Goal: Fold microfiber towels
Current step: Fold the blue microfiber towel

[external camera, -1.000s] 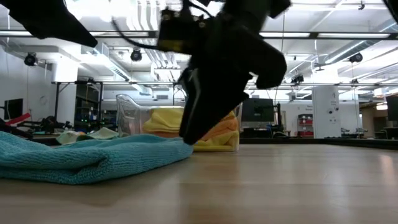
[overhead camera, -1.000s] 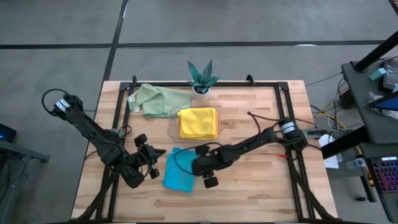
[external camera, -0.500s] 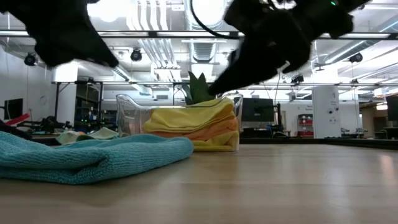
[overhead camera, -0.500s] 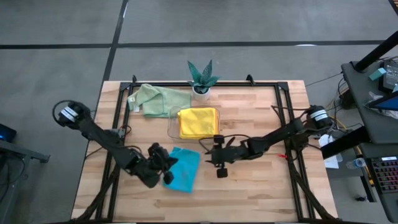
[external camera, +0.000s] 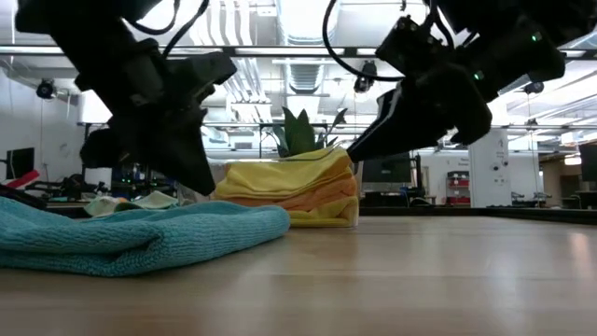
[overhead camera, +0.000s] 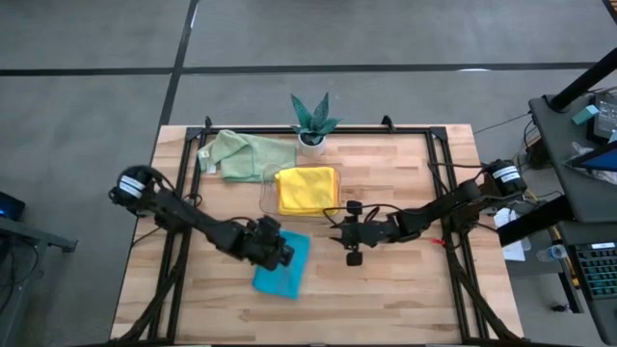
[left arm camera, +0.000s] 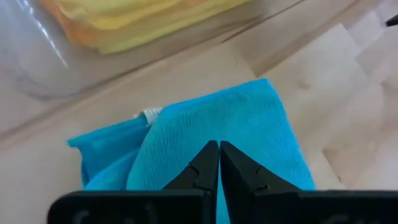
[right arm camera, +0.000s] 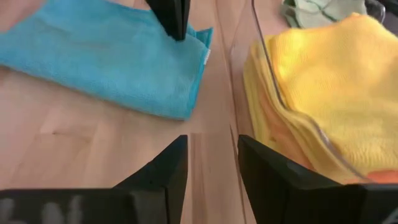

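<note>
left gripper (overhead camera: 282,253): fingers pressed together, holding nothing, over the top edge of the folded teal-blue microfiber towel (overhead camera: 281,265); whether the tips touch the cloth I can't tell.
right gripper (overhead camera: 339,235): fingers (right arm camera: 166,177) part-way apart, nothing between them, hanging over bare wood just right of the teal towel, pointed at the tray's near corner.
teal towel: lies folded on the wooden slat table (overhead camera: 405,299), front-centre, just in front of the tray.
clear plastic tray (overhead camera: 267,195): holds a stack of folded yellow microfiber towels (overhead camera: 308,189), orange cloth (external camera: 317,199) sandwiched in the stack.
pale green microfiber towel (overhead camera: 241,154): crumpled, unfolded, rear-left of table, beside the tray.
small green potted plant (overhead camera: 312,121): rear edge, behind the tray.
</note>
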Action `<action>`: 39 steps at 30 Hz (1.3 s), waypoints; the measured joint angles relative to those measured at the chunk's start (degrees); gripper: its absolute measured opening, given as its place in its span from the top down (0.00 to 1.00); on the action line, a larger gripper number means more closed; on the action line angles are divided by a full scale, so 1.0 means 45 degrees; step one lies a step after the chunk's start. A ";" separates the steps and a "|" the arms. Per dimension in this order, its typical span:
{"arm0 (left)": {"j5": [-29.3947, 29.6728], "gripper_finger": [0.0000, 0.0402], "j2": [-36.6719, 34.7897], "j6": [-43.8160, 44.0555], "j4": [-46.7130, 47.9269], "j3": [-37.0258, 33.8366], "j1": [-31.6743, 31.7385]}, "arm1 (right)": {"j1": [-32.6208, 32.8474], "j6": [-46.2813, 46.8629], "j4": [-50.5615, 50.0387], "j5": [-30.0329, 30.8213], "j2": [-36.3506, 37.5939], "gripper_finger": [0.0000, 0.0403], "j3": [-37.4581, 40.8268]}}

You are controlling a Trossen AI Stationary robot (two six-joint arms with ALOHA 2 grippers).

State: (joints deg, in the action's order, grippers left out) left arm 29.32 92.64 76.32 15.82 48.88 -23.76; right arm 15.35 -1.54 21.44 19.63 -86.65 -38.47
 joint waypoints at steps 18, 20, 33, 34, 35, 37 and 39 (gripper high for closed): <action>-0.0448 0.85 -0.0503 0.0864 0.3413 0.0526 0.0392 | -0.0086 -0.0020 0.0357 -0.0002 -0.0004 0.69 0.0168; -0.0448 0.79 -0.0369 0.0864 0.3342 0.0523 0.0392 | -0.0086 -0.0005 0.0349 -0.0005 -0.0005 0.69 0.0168; -0.0894 0.63 0.0311 0.0275 0.2109 0.0521 0.0382 | -0.0086 0.0010 0.0357 -0.0012 -0.0005 0.70 0.0224; -0.0899 0.64 0.0311 0.0053 0.2031 0.0539 0.0382 | -0.0086 0.0010 0.0353 -0.0012 -0.0005 0.70 0.0225; -0.0899 0.66 0.0311 -0.0083 0.1826 0.0560 0.0382 | -0.0086 0.0010 0.0350 -0.0012 -0.0005 0.70 0.0226; -0.0927 0.71 0.0311 -0.0139 0.1719 0.0557 0.0382 | -0.0086 0.0010 0.0357 -0.0012 -0.0005 0.71 0.0222; -0.0987 0.78 0.0311 -0.0146 0.1717 0.0517 0.0382 | -0.0086 0.0010 0.0355 -0.0012 -0.0005 0.71 0.0224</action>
State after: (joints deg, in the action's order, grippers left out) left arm 24.88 94.04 75.66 23.55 51.20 -22.04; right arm 14.96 -1.50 23.04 19.57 -86.67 -37.46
